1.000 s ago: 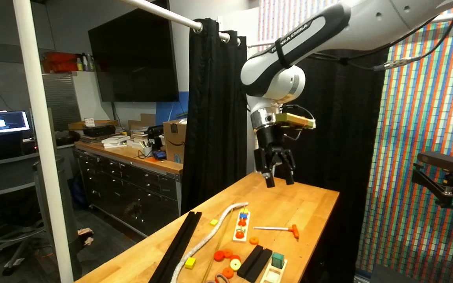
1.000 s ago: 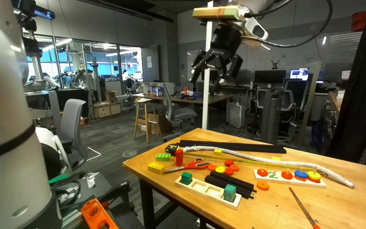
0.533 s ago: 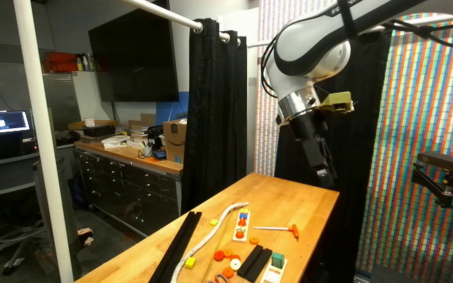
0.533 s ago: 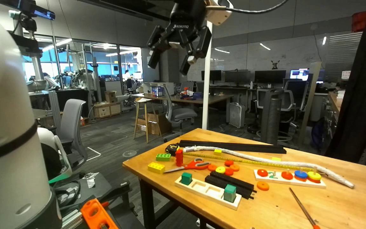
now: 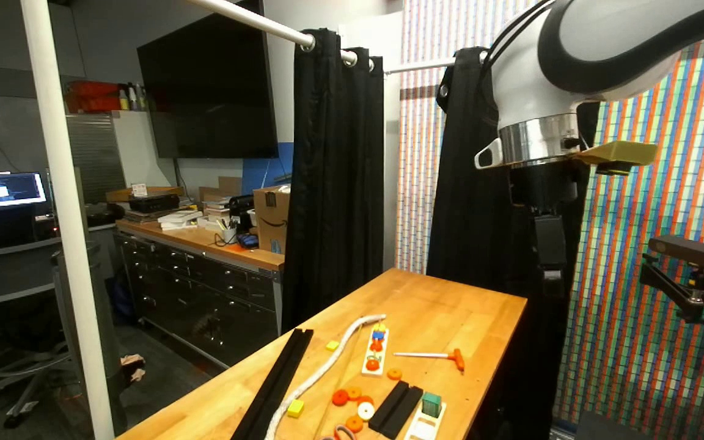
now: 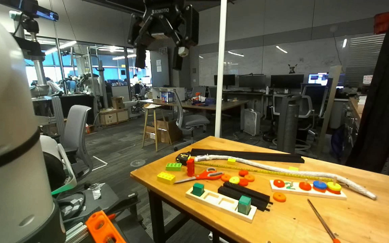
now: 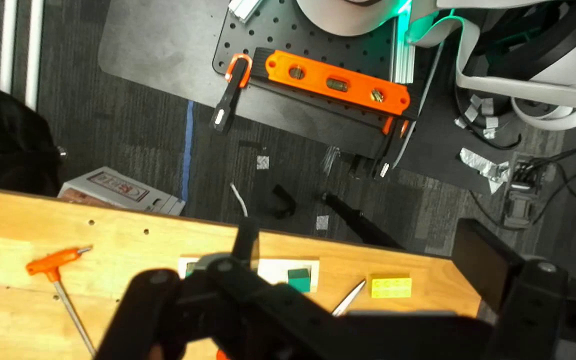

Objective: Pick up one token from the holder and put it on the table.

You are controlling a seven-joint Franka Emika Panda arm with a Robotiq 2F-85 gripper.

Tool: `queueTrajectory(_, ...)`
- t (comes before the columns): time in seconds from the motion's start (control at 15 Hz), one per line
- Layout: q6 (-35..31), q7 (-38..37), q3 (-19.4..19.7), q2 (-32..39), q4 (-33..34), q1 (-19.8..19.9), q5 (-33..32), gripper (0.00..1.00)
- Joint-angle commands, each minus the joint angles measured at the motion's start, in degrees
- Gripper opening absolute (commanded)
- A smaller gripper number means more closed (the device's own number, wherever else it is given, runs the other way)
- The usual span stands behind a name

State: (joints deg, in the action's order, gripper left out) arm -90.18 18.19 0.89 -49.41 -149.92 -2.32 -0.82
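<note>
Apparently the work is at its opening step, the approach: the black two-fingered Robotiq gripper (image 6: 159, 63) hangs high above the level of the honey-coloured wooden butcher-block counter (image 6: 366, 219), well apart from the narrow white strip-like holder (image 6: 296, 190). Its jaws stand spread, with nothing between them. The token wanted is presumably one of the round orange-red discs (image 6: 279, 183) on the holder; two sit there uncovered, while toward one end of the holder a blue disc (image 6: 319, 186) and a yellow disc (image 6: 333, 188) each rest over more red. Which one is meant, I cannot tell. A flat loose orange disc (image 6: 279, 197) lies just beside the holder, and a metal tool with an orange T-handle (image 5: 428, 355) lies near it.

The wrist view does not show the holder, so the next move likely calls for travel across to it, then a descent with the jaws lined up over an uncovered disc. That disc would need gripping by its rim and lifting straight up, clear of any peg, before being set on bare counter beside the holder.
</note>
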Motion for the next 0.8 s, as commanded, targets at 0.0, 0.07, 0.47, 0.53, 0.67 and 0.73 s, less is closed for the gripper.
queueTrajectory(0.0, -5.09, -1.0, 1.84, -11.39, -6.11, -1.81, 1.23, 1.0)
queueTrajectory(0.07, -6.45, -0.56, 2.28, -13.4, -7.2, -2.1, 1.3, 1.0)
queueTrajectory(0.47, -7.41, -0.57, 3.59, -15.54, -8.34, -2.68, -0.07, 1.0)
queueTrajectory(0.53, -7.51, -0.57, 3.63, -15.95, -8.49, -2.71, -0.07, 1.0)
queueTrajectory(0.67, -7.67, -0.57, 3.63, -16.08, -8.51, -2.72, -0.07, 1.0)
queueTrajectory(0.73, -7.75, -0.57, 3.63, -16.08, -8.53, -2.72, -0.07, 1.0)
